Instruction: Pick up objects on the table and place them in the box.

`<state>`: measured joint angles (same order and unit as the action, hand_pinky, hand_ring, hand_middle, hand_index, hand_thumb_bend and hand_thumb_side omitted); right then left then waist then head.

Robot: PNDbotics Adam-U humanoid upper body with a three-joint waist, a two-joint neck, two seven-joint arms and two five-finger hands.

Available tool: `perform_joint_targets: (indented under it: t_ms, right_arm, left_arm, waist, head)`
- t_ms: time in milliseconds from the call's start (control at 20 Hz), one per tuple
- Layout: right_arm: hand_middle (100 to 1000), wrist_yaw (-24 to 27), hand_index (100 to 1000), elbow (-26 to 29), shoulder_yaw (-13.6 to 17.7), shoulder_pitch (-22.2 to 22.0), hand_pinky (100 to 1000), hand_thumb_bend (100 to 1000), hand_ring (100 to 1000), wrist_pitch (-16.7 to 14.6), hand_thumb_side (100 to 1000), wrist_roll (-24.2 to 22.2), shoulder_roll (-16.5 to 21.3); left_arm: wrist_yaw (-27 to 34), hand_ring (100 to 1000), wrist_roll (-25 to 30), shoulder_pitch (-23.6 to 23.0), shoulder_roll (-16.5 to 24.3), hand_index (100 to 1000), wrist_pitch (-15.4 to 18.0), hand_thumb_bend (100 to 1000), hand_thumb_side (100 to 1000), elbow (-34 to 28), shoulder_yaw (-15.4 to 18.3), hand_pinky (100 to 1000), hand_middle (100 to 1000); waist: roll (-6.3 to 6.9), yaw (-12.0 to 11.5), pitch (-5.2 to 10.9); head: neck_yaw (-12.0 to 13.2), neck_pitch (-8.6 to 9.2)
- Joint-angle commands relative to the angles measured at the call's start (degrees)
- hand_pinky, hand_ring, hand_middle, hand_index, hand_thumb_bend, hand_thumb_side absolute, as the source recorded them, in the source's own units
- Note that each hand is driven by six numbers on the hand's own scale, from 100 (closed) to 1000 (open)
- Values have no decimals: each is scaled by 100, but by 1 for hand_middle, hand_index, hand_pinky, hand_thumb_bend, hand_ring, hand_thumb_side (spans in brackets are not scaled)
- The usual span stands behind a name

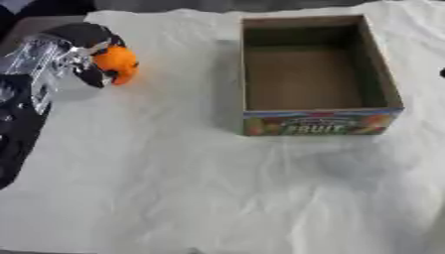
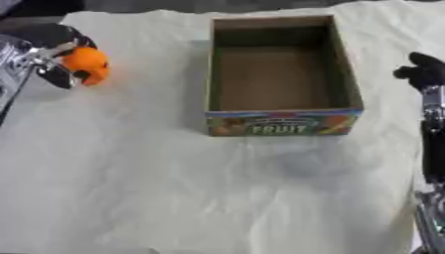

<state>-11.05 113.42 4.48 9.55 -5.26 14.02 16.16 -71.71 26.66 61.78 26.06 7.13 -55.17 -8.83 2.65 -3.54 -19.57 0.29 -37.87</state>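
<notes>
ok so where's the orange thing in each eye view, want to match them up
Left eye view: orange object upper left, held in the left hand.
Right eye view: near the left edge, upper part, same hand curled round it.
Shared landmark: the fruit box, to its right in both views.

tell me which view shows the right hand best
The right eye view: the right hand shows at the right edge beside the cardboard box, dark, with its arm below. I cannot tell its fingers. The left eye view catches only a dark sliver at the edge.
</notes>
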Motion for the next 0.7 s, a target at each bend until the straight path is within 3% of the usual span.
perform_joint_targets:
  t_ms: [50,150,250,700]
  right_arm:
    - [630,-39,820,117,-11,35,885,100,804,8,967,-28,19]
    - [630,-38,820,117,-9,32,885,100,804,8,967,-27,17]
    - [631,-33,821,117,-10,27,886,100,805,14,967,-28,12]
    - [631,-20,821,117,-4,15,886,100,806,46,967,-43,5]
  left_arm:
    - [-236,477,-247,107,71,682,-37,167,100,-231,161,404,528]
    - [-288,449,-404,99,58,595,-93,139,100,-316,200,364,493]
    - [-289,442,-559,92,54,571,-150,126,100,-356,208,358,489]
    - [-52,435,-1266,163,23,558,-96,100,100,-623,92,341,496]
  waist:
    - [-16,-11,112]
    - [-16,-9,119]
    - [-12,-10,127]
    - [4,-21,176]
  head:
    - [3,43]
    - [-2,36]
    - [-1,34]
    - [-9,31]
